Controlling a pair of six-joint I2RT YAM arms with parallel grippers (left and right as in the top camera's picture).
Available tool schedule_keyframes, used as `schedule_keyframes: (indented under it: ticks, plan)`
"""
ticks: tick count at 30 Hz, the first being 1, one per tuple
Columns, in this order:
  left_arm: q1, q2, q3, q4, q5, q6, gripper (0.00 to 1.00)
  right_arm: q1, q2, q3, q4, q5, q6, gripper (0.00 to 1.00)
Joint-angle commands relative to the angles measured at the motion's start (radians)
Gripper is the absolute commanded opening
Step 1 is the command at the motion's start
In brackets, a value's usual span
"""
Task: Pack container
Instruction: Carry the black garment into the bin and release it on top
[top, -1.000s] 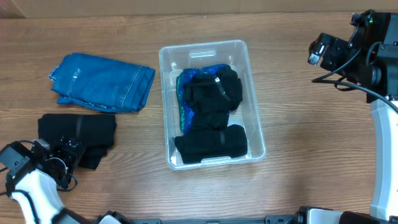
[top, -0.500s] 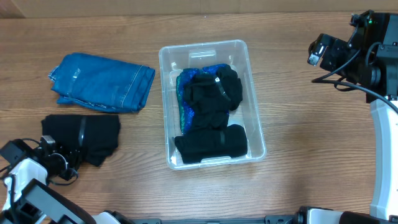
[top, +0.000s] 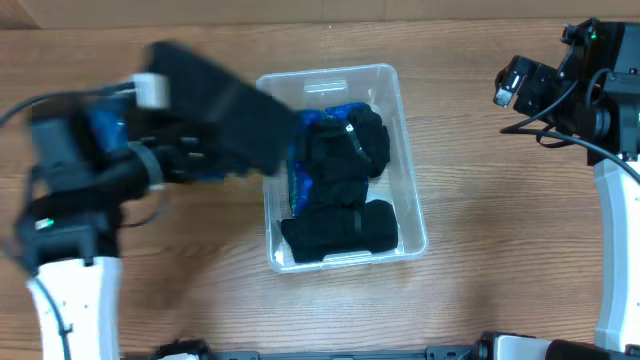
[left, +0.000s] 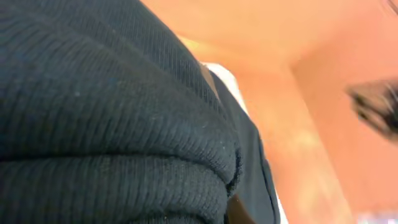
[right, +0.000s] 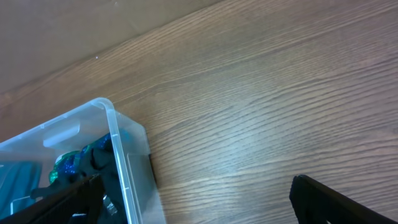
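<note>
2 risks stand out, by my judgement. the black garment (top: 215, 100) hangs above the left wall of the container (top: 330, 72), partly over the bin and partly over the tabletop (top: 480, 220). let go there, it could drape across the rim or slide down outside. the bin is also well filled, with a blue patterned cloth (top: 297, 160) along its left side and black rolled pieces (top: 340, 230) on top and at the near end. a loose, unfolded drop may therefore pile above the rim instead of settling in. the overhead view is smeared around the left arm, which suggests speed. a low pass could knock the plastic wall and shove the container, which sits mid-tabletop between the 2 arms.

the left hand (top: 195, 152) has its fingers hidden, and its wrist camera is filled with ribbed black knit pressed close. since the garment rides in the air with the arm, i take the hand as clamped on it. the right hand (right: 198, 180) hangs well apart from the container, to its right, with fingers spread wide, holding and touching nothing.
</note>
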Motion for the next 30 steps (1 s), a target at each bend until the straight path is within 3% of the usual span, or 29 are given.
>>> schedule_keyframes:
  ticks: [1, 3, 6, 7, 10, 14, 21, 30]
  plan:
    - [-0.364, 0.058, 0.095, -0.009, 0.005, 0.08, 0.04, -0.001, 0.002, -0.016, 0.01, -0.005, -0.006, 1.0]
    - [-0.499, 0.151, 0.196, -0.119, -0.011, 0.192, 0.04, -0.001, 0.002, -0.016, 0.011, -0.005, -0.006, 1.0]
    - [-0.565, 0.284, 0.371, -0.297, -0.063, 0.322, 0.04, -0.003, 0.002, -0.016, 0.008, -0.005, -0.005, 1.0]
    - [-0.57, 0.378, 0.499, -0.426, -0.068, 0.458, 0.04, -0.01, 0.002, -0.016, 0.0, 0.021, 0.01, 1.0]
    - [-0.568, 0.547, 0.688, -0.629, -0.167, 0.69, 0.04, -0.048, 0.002, -0.016, -0.019, 0.057, 0.055, 1.0]
    - [-0.592, 0.7, 0.75, -0.756, -0.2, 0.992, 0.04, -0.061, 0.002, -0.016, -0.016, 0.055, 0.055, 1.0]
    - [-0.684, 0.774, 0.747, -0.818, -0.049, 1.126, 0.04, -0.061, 0.002, -0.016, -0.013, 0.055, 0.051, 1.0]
    - [-0.721, 0.809, 0.702, -0.819, -0.123, 1.125, 0.04, -0.061, 0.002, -0.016, -0.014, 0.055, 0.051, 1.0]
